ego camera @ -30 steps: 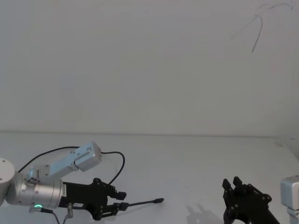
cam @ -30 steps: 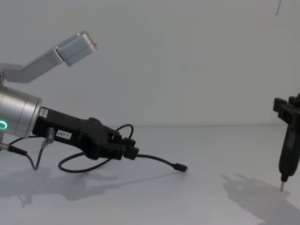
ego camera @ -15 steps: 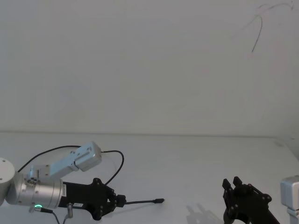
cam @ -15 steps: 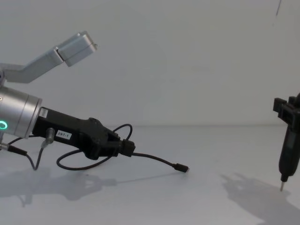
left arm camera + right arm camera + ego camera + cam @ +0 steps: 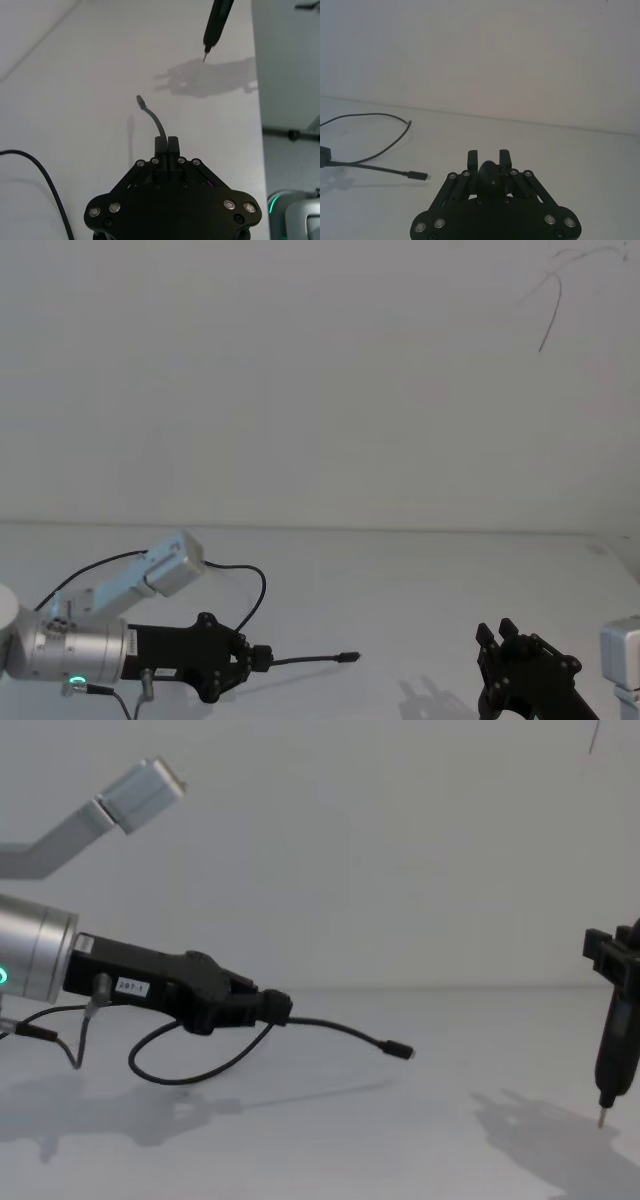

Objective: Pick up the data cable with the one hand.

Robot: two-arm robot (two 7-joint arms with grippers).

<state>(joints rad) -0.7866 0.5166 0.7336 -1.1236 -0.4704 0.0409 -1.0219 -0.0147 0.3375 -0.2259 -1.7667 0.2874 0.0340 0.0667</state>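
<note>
Near right, parked above the pale worktop: black right end effector tapering to a thin metal pin; its two fingers stand apart. Near left, low: blocky black two-fingered left end effector on a silver wrist, pinched narrow on the long thin black data cable. Farther out, small plug end held clear of the worktop; slack loop sagging below the wrist. Grasp judged made, lift in hand. Next: rise steadily, pinch firm, until the loop hangs free.
</note>
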